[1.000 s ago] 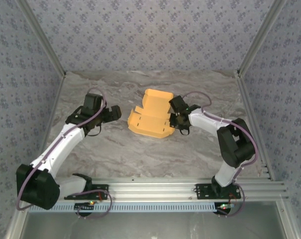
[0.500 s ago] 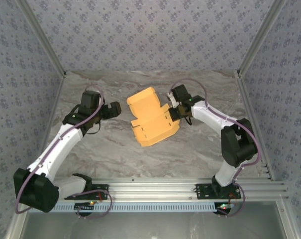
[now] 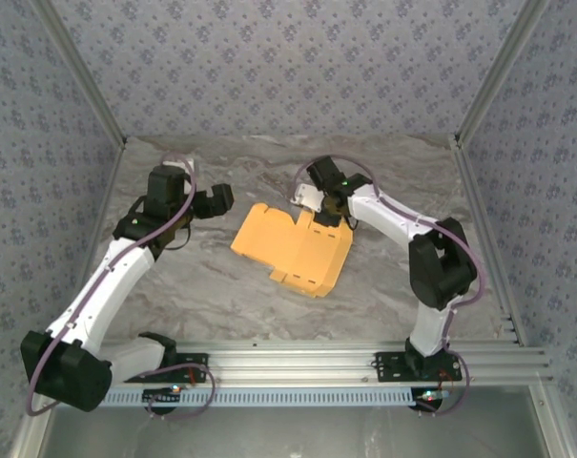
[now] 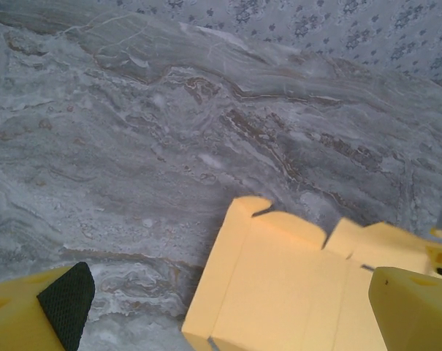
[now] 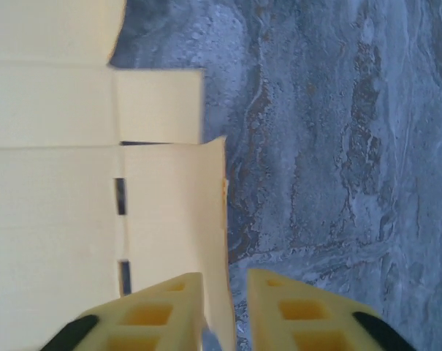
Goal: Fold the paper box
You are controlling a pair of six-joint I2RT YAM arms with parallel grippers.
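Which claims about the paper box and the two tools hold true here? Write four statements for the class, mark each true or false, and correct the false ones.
1. The paper box lies on the marble table between the two arms. True.
2. The left tool grips the box. False: it is open and apart from the box.
3. The right tool straddles the edge of a flap. True.
4. The box is folded shut. False: it lies spread out, with its flaps and slots showing.

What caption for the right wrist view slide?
Right gripper, jaws apart, straddles a flap edge of the paper box on the marble table.
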